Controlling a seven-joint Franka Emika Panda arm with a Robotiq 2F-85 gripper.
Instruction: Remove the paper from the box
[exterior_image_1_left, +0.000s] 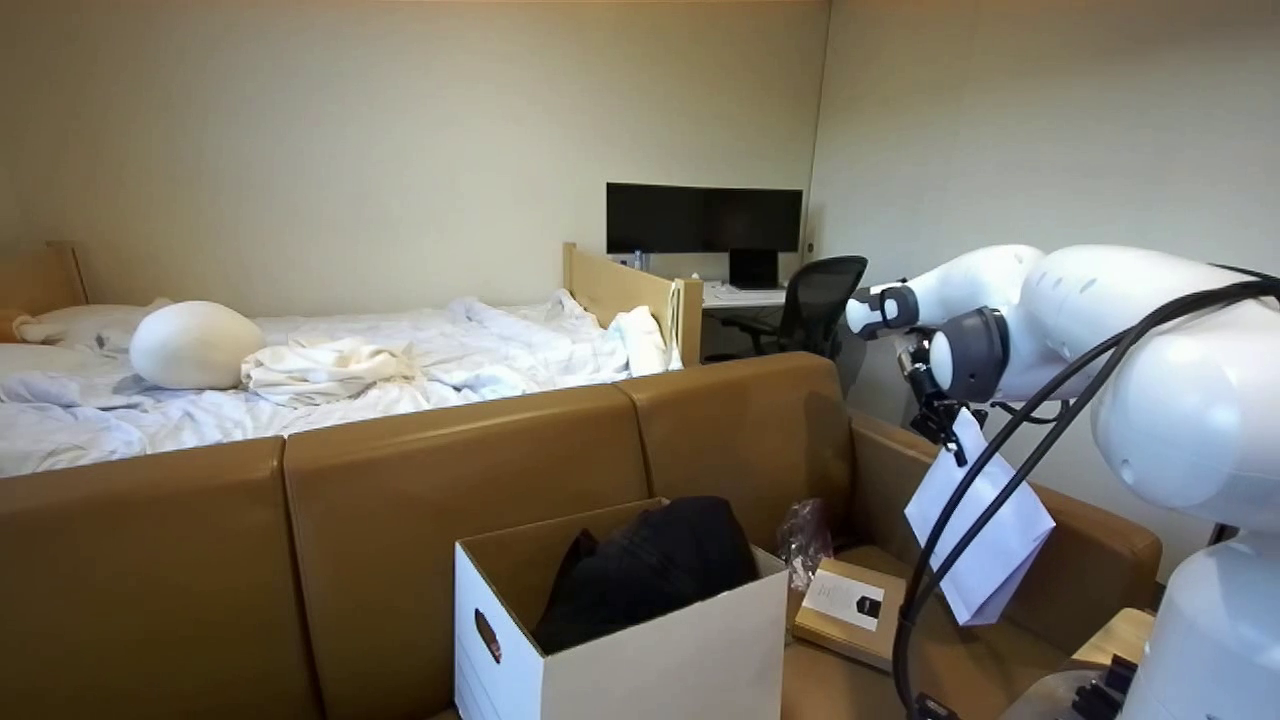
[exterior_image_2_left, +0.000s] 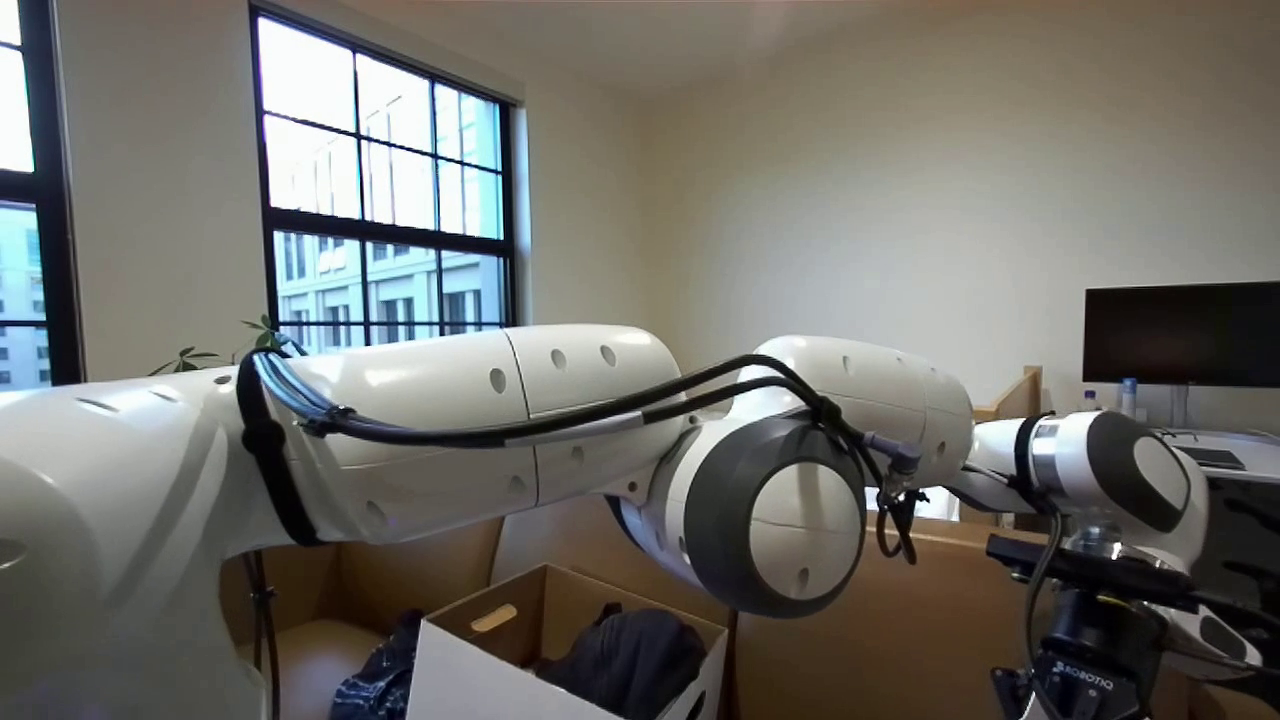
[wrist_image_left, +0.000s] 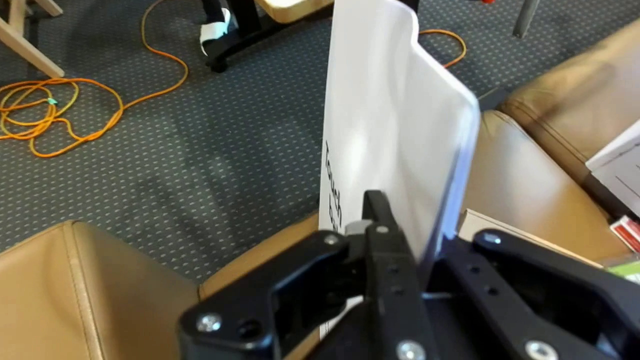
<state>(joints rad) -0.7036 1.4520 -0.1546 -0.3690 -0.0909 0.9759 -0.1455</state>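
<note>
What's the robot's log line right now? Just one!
jaws: shut on paper; paper: hanging outside box; box: black contents inside

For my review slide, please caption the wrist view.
Jaws shut on the bent white paper, with brown couch, dark carpet and orange cord beyond.

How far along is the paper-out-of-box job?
Done: the paper looks out of the box; in an exterior view it hangs to one side, apart from it.
In hand: the gripper is shut on the paper near its upper corner.
Left: probably just setting it down and letting go, as it is not yet released.
</note>
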